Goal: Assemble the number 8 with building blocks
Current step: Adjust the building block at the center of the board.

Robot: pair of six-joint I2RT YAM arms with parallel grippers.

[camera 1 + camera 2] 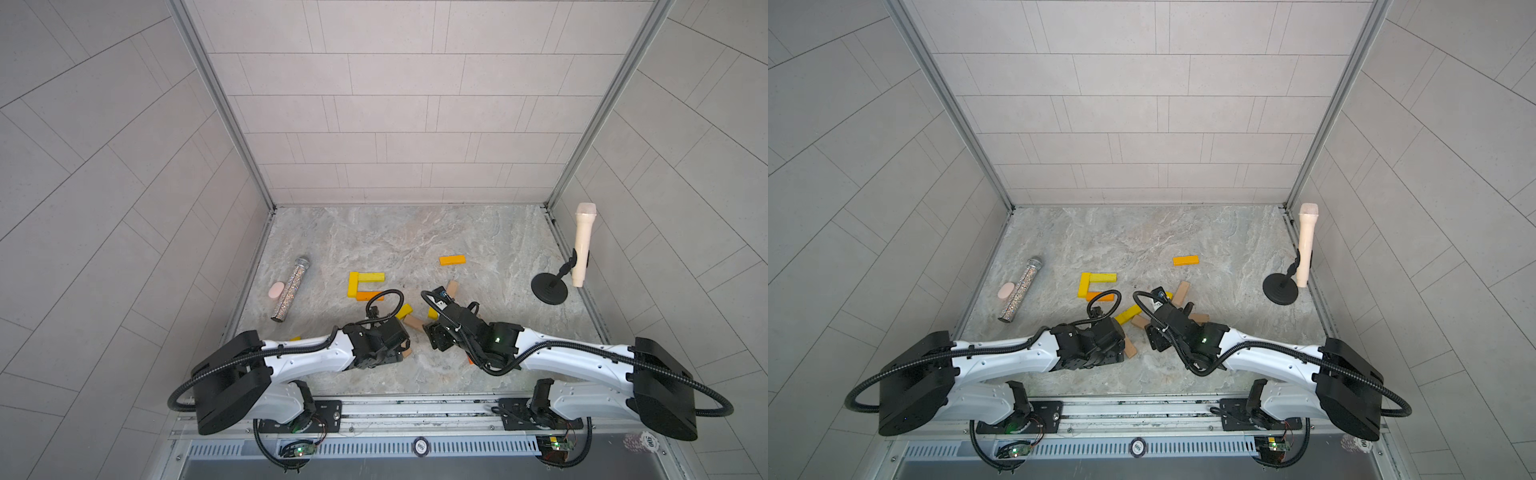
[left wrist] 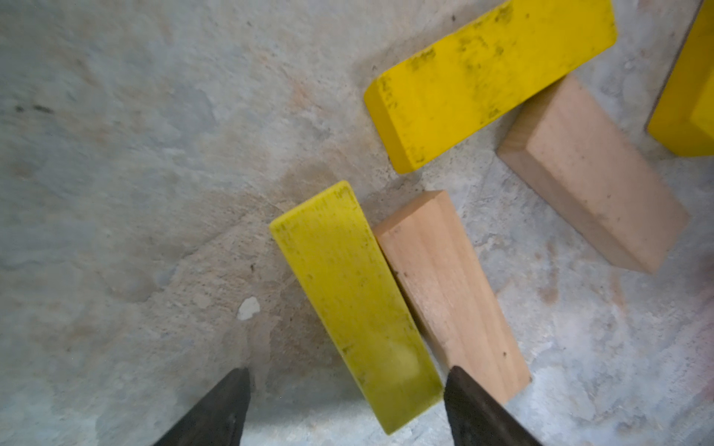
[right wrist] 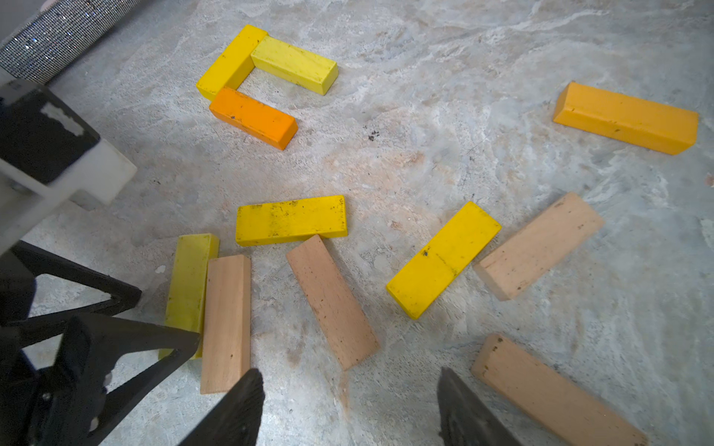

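Two yellow building blocks [image 1: 353, 284] [image 1: 371, 277] and an orange one [image 1: 370, 296] lie joined in a C shape mid-table. Another orange block [image 1: 452, 260] lies alone further back. Several loose yellow and tan blocks are scattered between the two wrists. My left gripper [image 2: 347, 370] is open around the end of a yellow block [image 2: 355, 301]; one fingertip [image 2: 459, 386] is at its edge and the other stands clear. A tan block [image 2: 452, 293] lies against it. My right gripper [image 3: 349, 371] is open over bare table, between a tan block [image 3: 332, 301] and another tan block [image 3: 552, 390].
A glittery silver microphone [image 1: 291, 289] and a pink oval object [image 1: 276, 290] lie at the left. A cream microphone [image 1: 582, 249] leans on a black stand [image 1: 549, 286] by the right wall. Tiled walls close in three sides.
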